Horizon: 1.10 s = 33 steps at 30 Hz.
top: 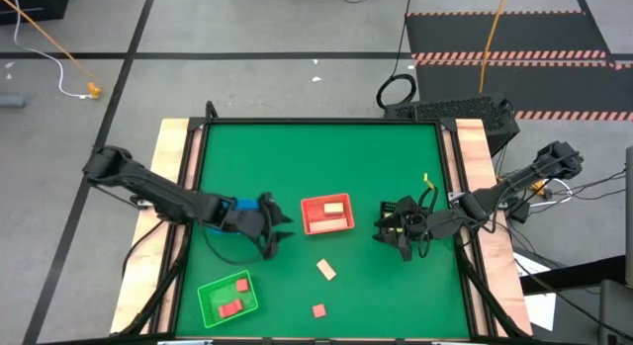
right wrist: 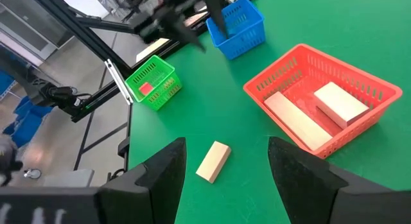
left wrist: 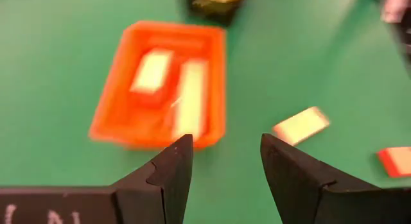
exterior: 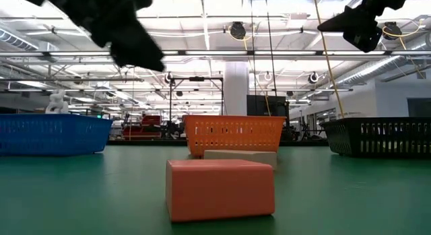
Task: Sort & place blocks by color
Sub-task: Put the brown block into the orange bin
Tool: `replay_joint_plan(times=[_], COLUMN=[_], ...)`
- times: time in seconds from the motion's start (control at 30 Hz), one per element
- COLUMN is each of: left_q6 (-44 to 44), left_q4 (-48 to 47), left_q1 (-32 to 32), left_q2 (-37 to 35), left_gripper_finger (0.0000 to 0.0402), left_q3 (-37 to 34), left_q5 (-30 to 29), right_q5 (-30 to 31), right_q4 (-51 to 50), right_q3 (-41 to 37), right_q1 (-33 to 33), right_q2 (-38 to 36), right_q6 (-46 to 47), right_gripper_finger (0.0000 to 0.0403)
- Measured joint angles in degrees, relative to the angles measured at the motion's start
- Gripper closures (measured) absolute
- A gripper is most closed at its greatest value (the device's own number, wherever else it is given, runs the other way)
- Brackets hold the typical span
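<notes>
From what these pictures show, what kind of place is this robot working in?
Most likely a large industrial hall or robotics lab, not a home. The low view shows a high ceiling with beams and hanging lights. The high view shows a grey concrete floor with striped hazard mats and loose cables around the green table.

Both arms are black, built of slim tubular links with thicker rounded joints. The left arm (top: 148, 192) passes over a blue bin just behind its left pincer (left wrist: 225, 161), whose two dark wedge-shaped fingers (left wrist: 172, 176) have notched inner edges. Thin yellow and dark cables run along the right arm (top: 514, 187), and the right pincer (right wrist: 225, 166) has matching broad dark fingers (right wrist: 166, 169)
</notes>
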Motion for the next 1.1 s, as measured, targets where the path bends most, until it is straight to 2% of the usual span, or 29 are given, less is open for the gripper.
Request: replay_joint_plan(times=[0.27, 0.37, 0.73, 0.9, 1.1], left_q6=[14.0, 15.7, 18.6, 24.0, 25.1], left_q4=[26.0, 30.5, 29.5, 26.1, 24.2], left_q1=[0.1, 0.1, 0.5, 0.4, 0.8], left_q2=[17.4, 21.9, 34.3, 36.7, 38.4], left_gripper_finger=[0.0217, 0.0217, 0.0217, 0.0217, 0.0217], left_q3=[0.1, 1.5, 11.0, 13.9, 15.4], left_q5=[5.2, 7.6, 16.5, 20.2, 21.7], right_q5=[0.0, 0.0, 0.0, 0.0, 0.0], right_q4=[0.0, 0.0, -0.1, 0.0, 0.0], right_q3=[0.0, 0.0, 0.0, 0.0, 0.0], right_q1=[0.0, 0.0, 0.0, 0.0, 0.0], right_q2=[0.0, 0.0, 0.0, 0.0, 0.0], right_q6=[0.0, 0.0, 0.0, 0.0, 0.0], right_gripper_finger=[0.0192, 0.0192, 0.0192, 0.0192, 0.0192])
